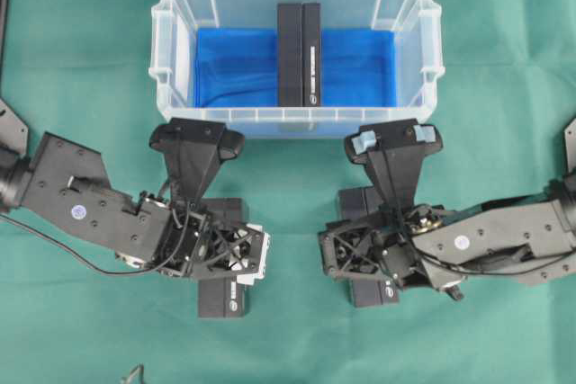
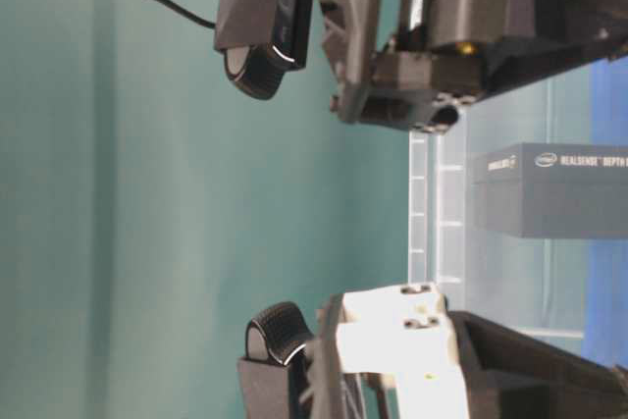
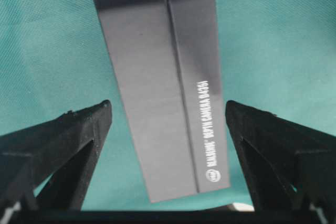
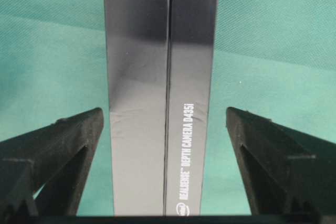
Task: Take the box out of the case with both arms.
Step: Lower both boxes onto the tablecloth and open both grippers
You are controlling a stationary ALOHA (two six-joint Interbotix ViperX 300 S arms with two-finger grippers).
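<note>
Both hands spread wide, gripping nothing: left hand and right hand each over a black box on the tabletop. Third box stands in the case, twelve o'clock. Risk: a hand clips the rim reaching in.

Looking straight down from overhead on case; table-level view lying sideways, close; wrist views facing down, each framing a box near cloth.
</note>
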